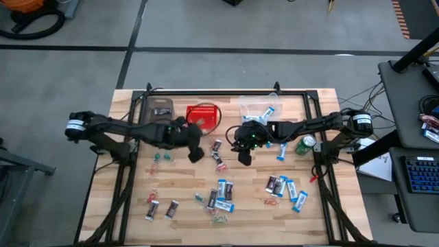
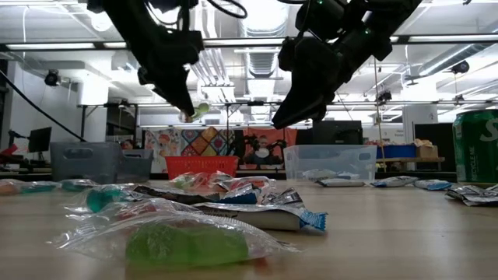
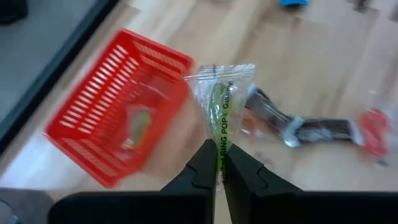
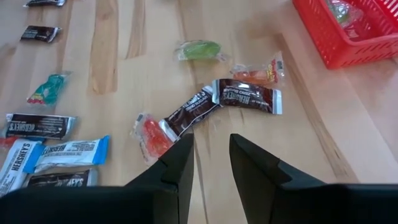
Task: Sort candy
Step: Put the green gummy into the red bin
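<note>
The left gripper's (image 3: 218, 167) fingers are pinched tight on the tail of a clear wrapper with a green ring-pop sweet (image 3: 221, 99), held in the air beside the red basket (image 3: 93, 124), which shows at the left of the left wrist view and already has at least one wrapped piece inside. The right gripper's (image 4: 211, 152) fingers stand partly apart with nothing between them, hovering over two dark brown bars (image 4: 217, 102) near the middle of its wrist view. Sorting looks only begun: in the high view most of the candy (image 1: 221, 195) is scattered across the lower half of the table (image 1: 130, 226), blue-and-white packets (image 1: 291, 189) at lower right, brown bars at lower left. The clear bin (image 1: 260, 106) at upper centre holds a few blue packets.
</note>
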`<state>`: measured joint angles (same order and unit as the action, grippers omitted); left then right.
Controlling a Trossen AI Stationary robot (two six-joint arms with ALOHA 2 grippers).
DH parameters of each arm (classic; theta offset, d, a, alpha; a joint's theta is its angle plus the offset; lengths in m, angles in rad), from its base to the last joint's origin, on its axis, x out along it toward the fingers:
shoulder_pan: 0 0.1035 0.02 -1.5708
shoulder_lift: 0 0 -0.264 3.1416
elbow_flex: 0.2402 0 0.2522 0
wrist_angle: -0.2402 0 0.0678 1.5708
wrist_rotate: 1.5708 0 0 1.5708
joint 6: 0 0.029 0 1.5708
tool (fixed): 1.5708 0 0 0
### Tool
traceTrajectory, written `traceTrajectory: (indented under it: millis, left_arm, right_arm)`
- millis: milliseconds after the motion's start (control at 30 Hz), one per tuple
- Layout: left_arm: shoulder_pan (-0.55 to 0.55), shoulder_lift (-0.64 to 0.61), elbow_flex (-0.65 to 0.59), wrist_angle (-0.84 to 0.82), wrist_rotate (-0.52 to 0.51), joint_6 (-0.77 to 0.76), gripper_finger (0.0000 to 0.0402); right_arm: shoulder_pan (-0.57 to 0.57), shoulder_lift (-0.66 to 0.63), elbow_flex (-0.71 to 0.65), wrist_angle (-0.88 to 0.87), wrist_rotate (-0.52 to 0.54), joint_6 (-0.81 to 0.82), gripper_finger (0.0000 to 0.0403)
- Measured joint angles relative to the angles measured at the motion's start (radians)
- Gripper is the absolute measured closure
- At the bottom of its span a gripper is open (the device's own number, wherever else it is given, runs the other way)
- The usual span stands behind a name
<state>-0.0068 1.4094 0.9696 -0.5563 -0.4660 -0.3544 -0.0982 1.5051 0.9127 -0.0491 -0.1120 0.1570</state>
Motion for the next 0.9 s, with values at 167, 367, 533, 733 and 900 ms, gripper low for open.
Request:
traceTrajectory:
  millis: [167, 367, 533, 733, 900]
  left_arm:
    - [0.08, 0.0, -0.003, 0.041, 0.002, 0.093, 0.0401]
    - [0.157, 0.0, -0.003, 0.055, 0.004, 0.164, 0.0401]
    - [0.24, 0.002, -0.019, 0.129, 0.048, 0.243, 0.0401]
    - [0.377, 0.003, -0.066, 0.25, 0.168, 0.319, 0.0401]
    - [0.427, 0.003, -0.076, 0.254, 0.225, 0.318, 0.0401]
  right_arm:
    - [0.003, 0.0, 0.0, -0.006, 0.0, 0.0, 0.0312]
    - [0.003, 0.0, 0.0, -0.019, 0.0, 0.01, 0.032]
    - [0.003, 0.0, 0.0, -0.021, 0.0, 0.011, 0.032]
    - [0.003, 0.0, 0.0, -0.022, 0.0, 0.016, 0.0312]
    - [0.013, 0.0, 0.0, -0.024, 0.0, 0.019, 0.0314]
